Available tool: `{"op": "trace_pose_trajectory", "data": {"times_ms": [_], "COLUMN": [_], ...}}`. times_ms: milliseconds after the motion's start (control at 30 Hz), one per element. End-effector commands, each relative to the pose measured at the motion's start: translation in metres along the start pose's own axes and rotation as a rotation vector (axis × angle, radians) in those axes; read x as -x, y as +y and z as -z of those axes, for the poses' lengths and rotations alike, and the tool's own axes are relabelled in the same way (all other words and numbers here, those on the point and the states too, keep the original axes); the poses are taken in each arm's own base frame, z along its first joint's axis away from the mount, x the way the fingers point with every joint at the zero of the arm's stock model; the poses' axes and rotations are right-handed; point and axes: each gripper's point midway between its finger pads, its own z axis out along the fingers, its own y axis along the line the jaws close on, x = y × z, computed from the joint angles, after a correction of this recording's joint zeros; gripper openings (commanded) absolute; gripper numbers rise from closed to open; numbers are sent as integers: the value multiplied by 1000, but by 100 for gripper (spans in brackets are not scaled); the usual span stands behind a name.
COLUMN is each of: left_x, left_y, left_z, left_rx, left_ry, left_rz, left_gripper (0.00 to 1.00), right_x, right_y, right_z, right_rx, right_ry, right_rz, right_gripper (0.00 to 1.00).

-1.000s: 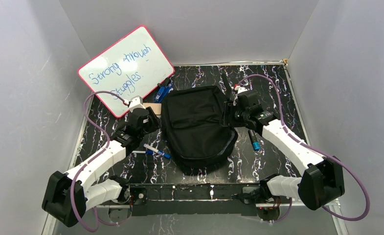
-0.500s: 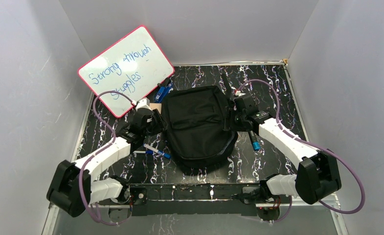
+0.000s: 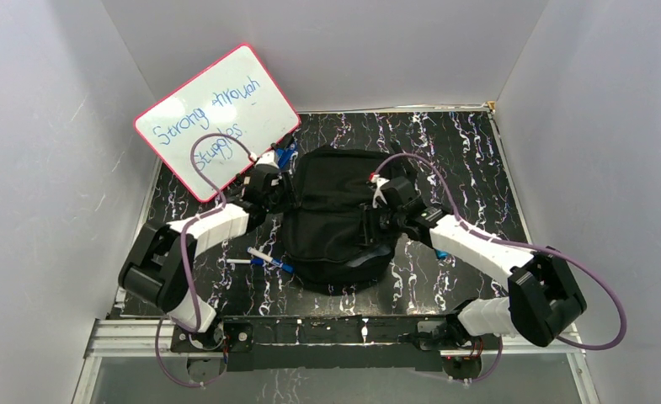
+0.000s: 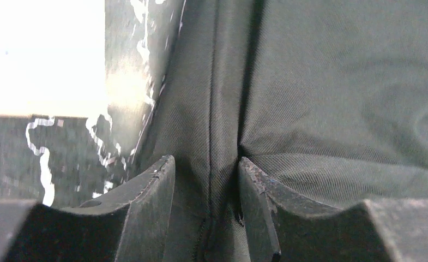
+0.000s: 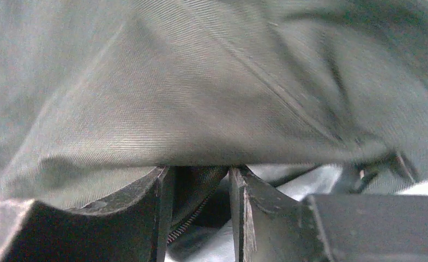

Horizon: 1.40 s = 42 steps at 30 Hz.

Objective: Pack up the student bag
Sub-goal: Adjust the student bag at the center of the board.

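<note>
The student bag (image 3: 335,210), a black soft backpack, lies bunched in the middle of the marbled table (image 3: 461,151). My left gripper (image 3: 280,192) is at its left edge. In the left wrist view the gripper (image 4: 206,164) is shut on a seamed fold of the bag fabric (image 4: 331,98). My right gripper (image 3: 369,225) reaches over the bag's right side. In the right wrist view its jaws (image 5: 197,172) hold the zipper edge (image 5: 192,215), with black cloth (image 5: 200,98) draped over the fingertips and pale grey lining (image 5: 309,183) behind.
A pink-rimmed whiteboard (image 3: 217,122) with blue writing leans at the back left. Blue-capped markers (image 3: 263,259) lie on the table left of the bag. A small blue item (image 3: 285,156) sits by the bag's back left corner. Grey walls enclose the table.
Both arms moved inward onto the bag. The right gripper narrowed on the zipper edge and pulled the bag's right side toward the centre, so the bag is now bunched.
</note>
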Motion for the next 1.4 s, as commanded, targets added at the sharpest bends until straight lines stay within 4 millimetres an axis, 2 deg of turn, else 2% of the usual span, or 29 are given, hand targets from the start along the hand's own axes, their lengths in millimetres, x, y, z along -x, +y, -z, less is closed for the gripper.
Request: {"op": "trace_pose_trajectory", "data": {"times_ms": [0,100,233,367,533,667,733,833,1033,1200,1367], "left_x": [55,76,90,97,99,87,80,72,62,55,56], "left_y": [-38,-30,-21,-17,-25,-41,-45,-45,-38,-43,-50], "left_z": [-8,-9,9,35,64,76,80,82,79,77,77], "left_rx": [-116,-82,-46,-29,-81,-155,-174,-183,-172,-205,-235], "left_ry": [-110,-142,-190,-227,-254,-224,-212,-201,-181,-149,-139], "left_rz": [-51,-43,-56,-82,-93,-88,-85,-81,-85,-97,-106], "left_gripper": [44,44,45,45,45,44,44,44,44,44,44], "right_x": [21,34,48,42,28,36,46,57,63,63,57], "right_y": [65,51,-2,-37,-66,-60,-48,-42,-48,-50,-43], "right_z": [5,13,39,61,63,56,50,44,25,19,19], "right_rx": [212,92,-206,-379,-484,-419,-347,-305,-283,-262,-214], "right_ry": [-51,-119,-250,-282,-227,-231,-258,-280,-242,-224,-209], "right_rz": [112,118,79,49,4,36,89,125,154,161,167], "right_gripper": [51,59,67,68,65,65,66,64,51,44,28]}}
